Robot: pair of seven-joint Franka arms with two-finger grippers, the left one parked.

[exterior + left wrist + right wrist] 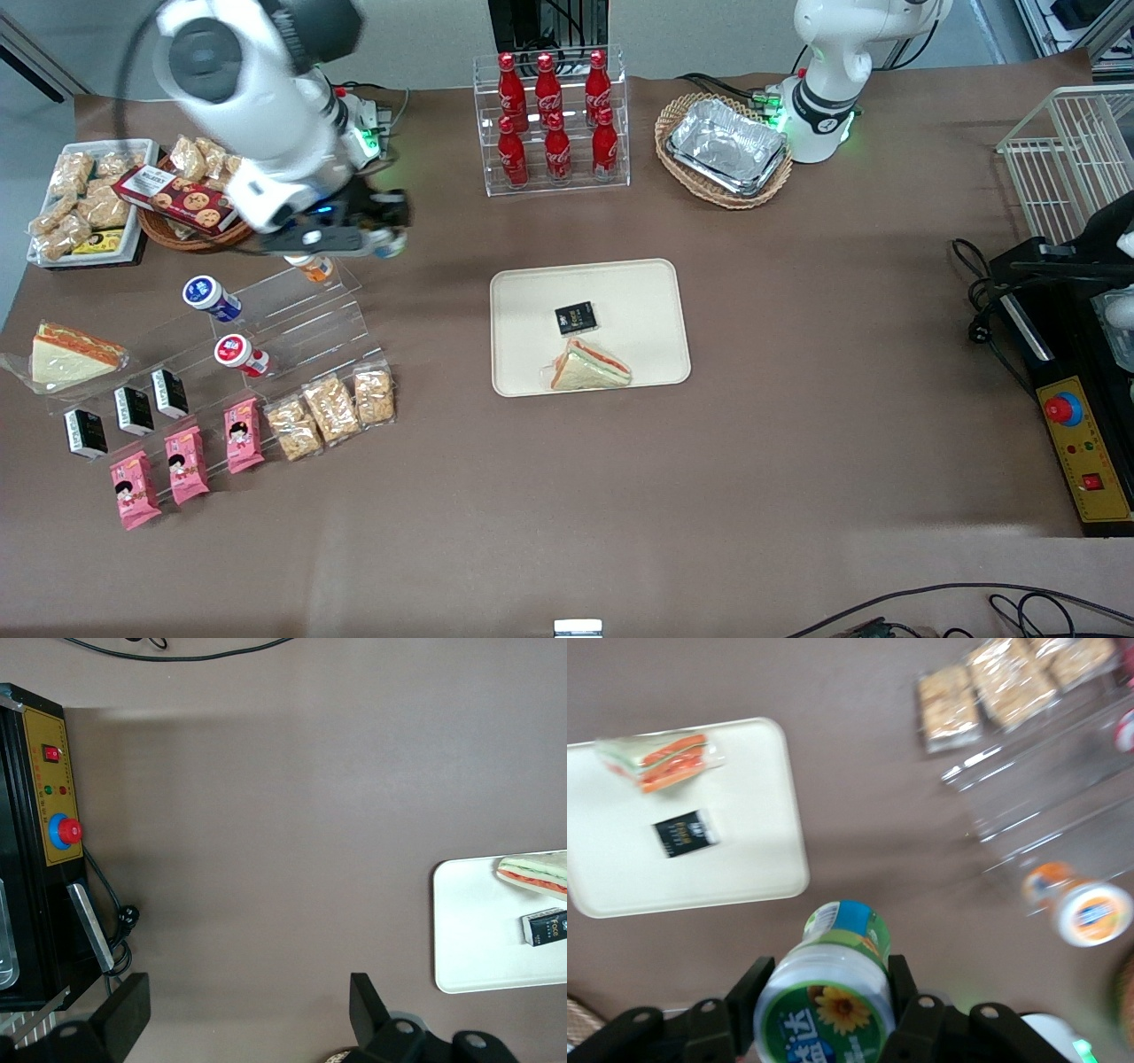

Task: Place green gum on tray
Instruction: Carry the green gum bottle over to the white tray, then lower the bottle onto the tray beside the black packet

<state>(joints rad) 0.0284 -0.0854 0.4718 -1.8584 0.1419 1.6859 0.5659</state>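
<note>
My right gripper (826, 992) is shut on the green gum (829, 983), a small white bottle with a green-ringed cap and green label, one finger on each side. In the front view the gripper (376, 237) hangs above the table beside the clear stepped stand (292, 319), and a bit of the bottle (391, 245) shows at its tip. The cream-beige tray (523, 292) lies mid-table, toward the parked arm from the gripper; it also shows in the right wrist view (757, 850). It holds a sandwich (588, 367) and a small black packet (575, 317).
An orange-capped bottle (310, 266), a blue-capped one (211, 298) and a red-capped one (241, 354) lie on the stand. Snack packs (332, 408) lie nearer the front camera. A cola bottle rack (554, 124) and a foil-tray basket (725, 149) stand farther from it.
</note>
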